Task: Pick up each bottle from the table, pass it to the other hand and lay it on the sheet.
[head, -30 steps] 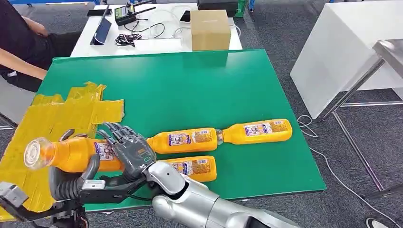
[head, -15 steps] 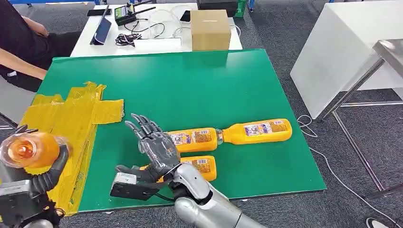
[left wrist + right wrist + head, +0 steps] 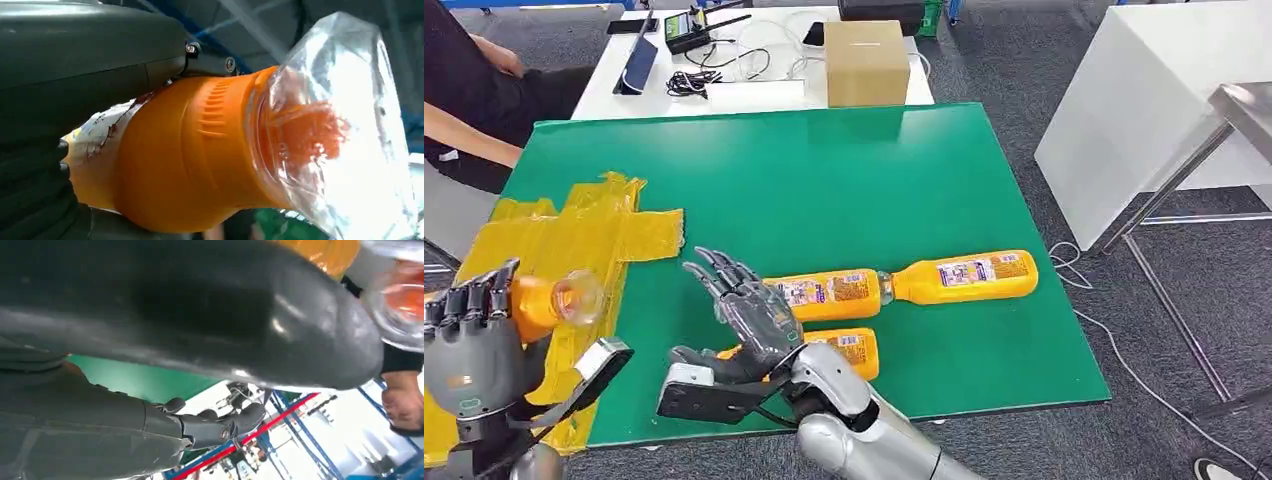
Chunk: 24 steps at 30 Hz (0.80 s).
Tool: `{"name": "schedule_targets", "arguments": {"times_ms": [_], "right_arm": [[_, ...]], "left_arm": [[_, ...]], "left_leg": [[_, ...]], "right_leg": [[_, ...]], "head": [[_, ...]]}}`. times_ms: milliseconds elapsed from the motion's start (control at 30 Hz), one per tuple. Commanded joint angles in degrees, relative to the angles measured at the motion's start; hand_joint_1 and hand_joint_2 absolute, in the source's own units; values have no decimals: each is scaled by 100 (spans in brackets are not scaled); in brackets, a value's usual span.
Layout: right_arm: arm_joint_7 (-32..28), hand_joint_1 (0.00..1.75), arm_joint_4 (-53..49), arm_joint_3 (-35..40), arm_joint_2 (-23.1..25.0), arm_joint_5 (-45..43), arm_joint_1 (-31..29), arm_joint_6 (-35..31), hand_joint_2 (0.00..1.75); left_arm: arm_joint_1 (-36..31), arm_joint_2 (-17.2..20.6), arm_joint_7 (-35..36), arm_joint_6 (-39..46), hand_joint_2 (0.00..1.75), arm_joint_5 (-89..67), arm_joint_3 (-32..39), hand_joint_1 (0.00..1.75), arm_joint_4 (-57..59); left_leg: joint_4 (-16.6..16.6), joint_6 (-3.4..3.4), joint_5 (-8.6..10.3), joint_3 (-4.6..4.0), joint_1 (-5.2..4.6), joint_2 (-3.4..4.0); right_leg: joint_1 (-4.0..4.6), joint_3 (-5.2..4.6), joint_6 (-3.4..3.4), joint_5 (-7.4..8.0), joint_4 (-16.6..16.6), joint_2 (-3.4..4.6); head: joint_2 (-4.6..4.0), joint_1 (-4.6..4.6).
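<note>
The left hand (image 3: 469, 350) grips an orange juice bottle (image 3: 549, 300) (clear cap end outward) above the yellow sheet (image 3: 574, 240), while at its three o'clock the right hand (image 3: 749, 315) hovers empty, fingers spread, over two of the three labelled bottles (image 3: 824, 292) on the green table (image 3: 824, 180).

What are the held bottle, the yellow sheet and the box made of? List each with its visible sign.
Held bottle, in the left robot hand: likely clear plastic; its transparent end shows orange contents.
Yellow sheet: looks like glossy tape or plastic film, with wrinkles and overlapping strips.
Box: probably cardboard, matte brown with a taped seam.
</note>
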Motion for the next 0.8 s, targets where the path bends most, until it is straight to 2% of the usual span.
{"name": "schedule_targets", "arguments": {"times_ms": [33, 67, 100, 300, 500, 600, 633, 667, 700, 800], "right_arm": [[205, 0, -150, 172, -454, 76, 135, 189, 0], [215, 0, -163, 164, -475, 91, 158, 220, 0], [216, 0, -145, 207, -573, 120, 99, 307, 175], [241, 0, -157, 147, -750, 187, 211, 420, 175], [343, 0, -444, 55, -899, 533, 443, 306, 175], [472, 0, -566, -28, -1076, 958, 689, 356, 175], [469, 0, -559, -47, -1102, 961, 725, 355, 175], [463, 0, -548, -67, -1116, 967, 757, 365, 175], [461, 0, -522, -86, -1129, 968, 780, 367, 175], [491, 0, -459, -118, -1165, 1070, 838, 409, 175]], "left_arm": [[-74, 722, 606, 20, 175, -361, -567, 175, 1921], [-60, 751, 630, 17, 175, -335, -610, 175, 1943], [-47, 787, 712, -143, 175, -225, -658, 175, 1955], [0, 883, 732, -708, 175, 117, -676, 175, 2137], [80, 834, 582, -1112, 175, 607, -518, 175, 2211], [237, 819, 430, -1617, 175, 1028, -354, 175, 2147], [264, 832, 418, -1628, 175, 1035, -337, 147, 2157], [275, 884, 366, -1685, 0, 1021, -352, 7, 2204], [289, 897, 356, -1690, 0, 1036, -314, 0, 2251], [260, 870, 491, -1874, 0, 1005, -221, 0, 2353]], "left_leg": [[-14, -3, 2, 20, -2, -10], [-18, -6, 1, 31, 1, -12], [-16, -4, 1, 24, -3, -10], [-10, -6, -1, 16, 2, -9], [-7, -6, -5, 14, 2, -5], [-7, -6, -6, 15, 3, -8], [-8, -4, -4, 12, 1, -8], [-7, -3, -2, 6, 0, -3], [-10, -6, -7, 21, 1, -2], [-7, -8, -9, 15, 4, 0]], "right_leg": [[-3, 23, 1, -3, -12, -10], [-1, 35, 1, -3, -19, -12], [-5, 26, 2, -4, -14, -9], [1, 22, 1, -3, -13, -8], [2, 19, 0, -5, -10, -5], [2, 21, 1, -7, -11, -8], [0, 17, 1, -5, -11, -7], [-1, 10, 1, -2, -9, -2], [0, 25, 2, -5, -13, 0], [3, 18, 1, -3, -11, 2]], "head": [[0, 0], [0, 0], [0, 0], [0, 0], [0, 0], [0, 0], [0, 0], [0, 0], [0, 0], [0, 0]]}}
